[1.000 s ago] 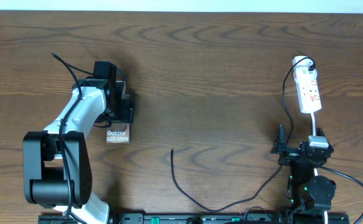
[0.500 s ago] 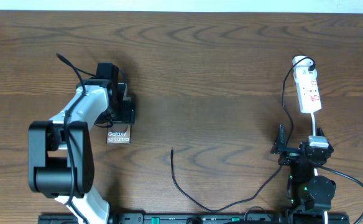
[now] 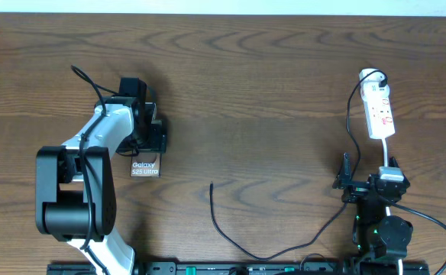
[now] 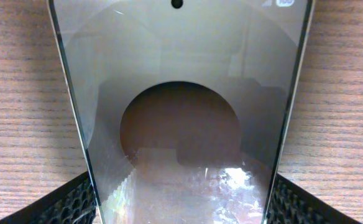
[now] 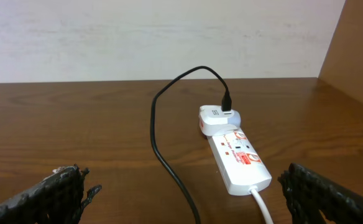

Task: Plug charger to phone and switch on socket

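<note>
Phone (image 4: 181,124) sits inside the left pincer (image 4: 183,202), which is opening at its long edges; right pincer (image 5: 184,186) gapes wide.

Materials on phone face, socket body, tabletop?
The phone face looks like glossy glass: it mirrors a dark round shape and glare. The socket looks like smooth white plastic with a slight sheen. The table shows brown wood grain with a satin finish; solid wood or laminate, cannot tell.
</note>
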Robot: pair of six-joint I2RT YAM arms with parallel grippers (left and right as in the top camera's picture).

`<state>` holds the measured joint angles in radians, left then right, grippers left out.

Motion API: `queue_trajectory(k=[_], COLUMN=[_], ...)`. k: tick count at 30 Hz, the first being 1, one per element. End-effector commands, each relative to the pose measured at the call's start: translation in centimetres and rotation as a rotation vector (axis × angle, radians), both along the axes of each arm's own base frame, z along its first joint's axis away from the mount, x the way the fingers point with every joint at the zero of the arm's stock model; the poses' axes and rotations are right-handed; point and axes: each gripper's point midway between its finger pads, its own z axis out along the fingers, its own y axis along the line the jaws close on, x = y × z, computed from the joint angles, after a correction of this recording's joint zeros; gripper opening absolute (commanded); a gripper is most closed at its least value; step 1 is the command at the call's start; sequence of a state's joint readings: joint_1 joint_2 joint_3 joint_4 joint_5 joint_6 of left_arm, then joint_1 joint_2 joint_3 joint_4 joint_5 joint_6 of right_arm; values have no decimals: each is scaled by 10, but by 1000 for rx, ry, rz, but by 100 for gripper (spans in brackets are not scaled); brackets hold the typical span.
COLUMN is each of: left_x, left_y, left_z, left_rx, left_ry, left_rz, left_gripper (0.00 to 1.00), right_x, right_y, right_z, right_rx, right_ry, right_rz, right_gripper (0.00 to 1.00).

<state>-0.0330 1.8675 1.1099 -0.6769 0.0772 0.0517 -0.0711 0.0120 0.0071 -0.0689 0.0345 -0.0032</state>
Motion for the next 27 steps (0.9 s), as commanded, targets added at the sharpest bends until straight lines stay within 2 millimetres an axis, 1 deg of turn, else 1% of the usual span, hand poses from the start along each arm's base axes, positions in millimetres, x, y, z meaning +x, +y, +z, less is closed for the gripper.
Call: queue_trajectory(k=[1, 2, 5, 11, 19, 27], left_x=[-16, -16, -16, -19, -34, -36], left_y=[-13, -14, -14, -14, -14, -15], left_z=[-17, -17, -17, -18, -26, -27], left_rx=[-85, -88, -88, -88, -88, -95], left_ry=[84, 84, 84, 94, 131, 135], left_rz=[7, 7, 7, 7, 9, 9], left_gripper=[90, 93, 95, 95, 95, 95], right_x=[-1, -1, -1, -1, -1, -1], right_y=[-3, -3, -3, -3, -3, -3], right_z=[0, 0, 0, 0, 0, 0], right_rx=[17, 17, 17, 17, 17, 17], right_ry=[-3, -3, -3, -3, -3, -3], right_rz=[-15, -15, -15, -15, -15, -15], right_gripper=[99, 99, 99, 99, 99, 99])
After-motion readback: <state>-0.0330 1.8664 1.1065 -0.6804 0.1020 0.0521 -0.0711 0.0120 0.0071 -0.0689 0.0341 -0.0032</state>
